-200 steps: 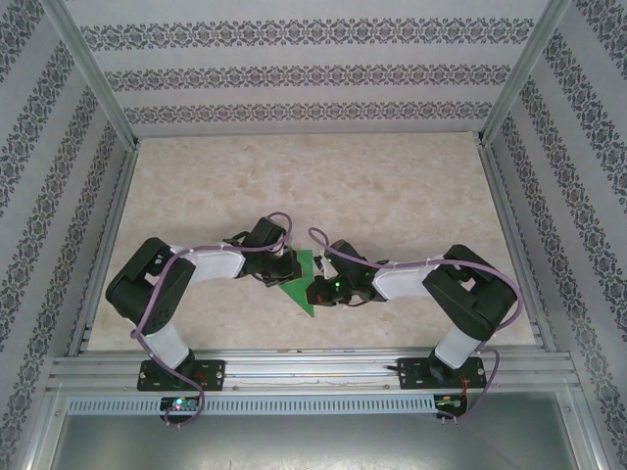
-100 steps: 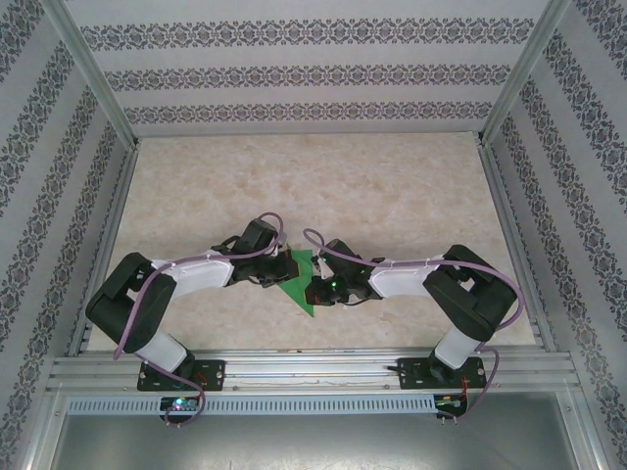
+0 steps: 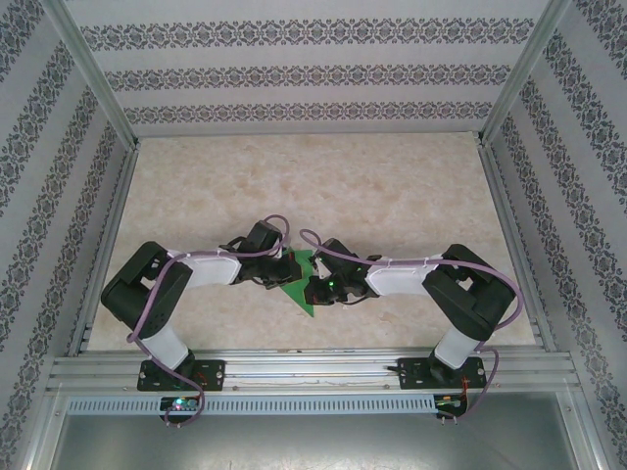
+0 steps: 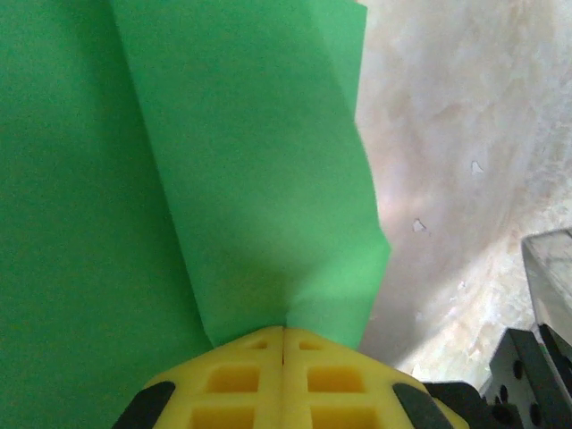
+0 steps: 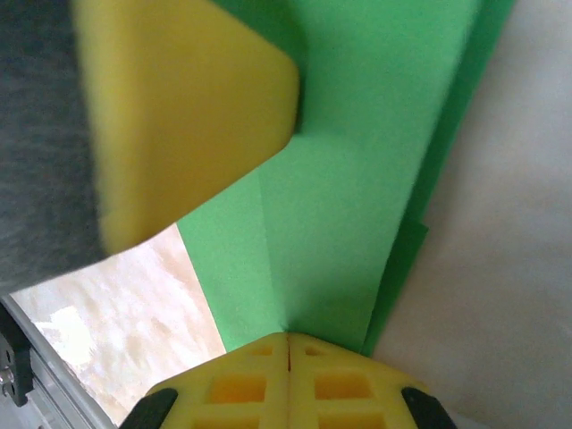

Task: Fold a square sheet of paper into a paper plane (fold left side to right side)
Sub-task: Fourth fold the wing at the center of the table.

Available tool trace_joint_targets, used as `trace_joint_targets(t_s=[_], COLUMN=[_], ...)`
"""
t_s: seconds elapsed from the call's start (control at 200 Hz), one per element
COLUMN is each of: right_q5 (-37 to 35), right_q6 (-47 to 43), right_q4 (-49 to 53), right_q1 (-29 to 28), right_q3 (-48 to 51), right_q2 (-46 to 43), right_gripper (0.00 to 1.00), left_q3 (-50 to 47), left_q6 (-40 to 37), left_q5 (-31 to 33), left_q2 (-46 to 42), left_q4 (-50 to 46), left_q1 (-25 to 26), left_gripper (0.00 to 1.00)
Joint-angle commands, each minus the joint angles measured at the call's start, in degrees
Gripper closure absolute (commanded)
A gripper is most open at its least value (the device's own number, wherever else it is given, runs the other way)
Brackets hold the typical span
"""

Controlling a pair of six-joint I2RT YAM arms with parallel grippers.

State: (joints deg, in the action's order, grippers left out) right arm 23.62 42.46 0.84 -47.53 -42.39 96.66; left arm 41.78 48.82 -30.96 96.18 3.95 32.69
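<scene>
**A:** Green paper (image 3: 303,285), thin, matte and folded into a pointed wedge, is seen flat on the beige marbled table top (image 3: 392,186). It lies near the middle, toward the near edge, between the two arms, with its point aimed at the near side.

**B:** How are the hands placed?

**A:** The left gripper (image 3: 286,270) is set at the far left part of the wedge, and the right gripper (image 3: 315,291) at its right edge. The two are brought close together over the paper.

**B:** Are the jaws apart?

**A:** No. In the left wrist view the yellow ribbed fingers (image 4: 232,382) are pressed together, and their tips are met by a raised folded flap. In the right wrist view its yellow fingers (image 5: 237,390) are likewise closed, seam tight, at the end of a crease. A layer is likely nipped between each pair.

**B:** Anything else on the paper?

**A:** The left gripper's blurred yellow fingertip (image 5: 179,116) is seen against the sheet at the upper left of the right wrist view.
</scene>
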Motion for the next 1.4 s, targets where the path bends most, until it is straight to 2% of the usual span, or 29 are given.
trace_joint_targets(t_s=[0.0, 0.29, 1.394], right_q5=[-7.8, -8.31, -7.59], right_q6=[-1.73, -2.72, -3.52], right_q4=[9.28, 11.5, 13.4], right_q1=[-0.66, -0.9, -1.25], right_q3=[2.09, 1.63, 1.29], right_q2=[4.49, 5.44, 6.83], right_gripper=[1.0, 1.0, 1.0], left_q3=[1.58, 1.49, 14.35], left_q6=[-2.09, -3.26, -12.69], left_q5=[2.24, 5.1, 3.89], left_q2=[1.69, 2.17, 12.51], left_q4=[0.8, -0.12, -3.69], left_q1=[0.71, -1.2, -13.78], left_gripper=[1.0, 1.0, 1.0])
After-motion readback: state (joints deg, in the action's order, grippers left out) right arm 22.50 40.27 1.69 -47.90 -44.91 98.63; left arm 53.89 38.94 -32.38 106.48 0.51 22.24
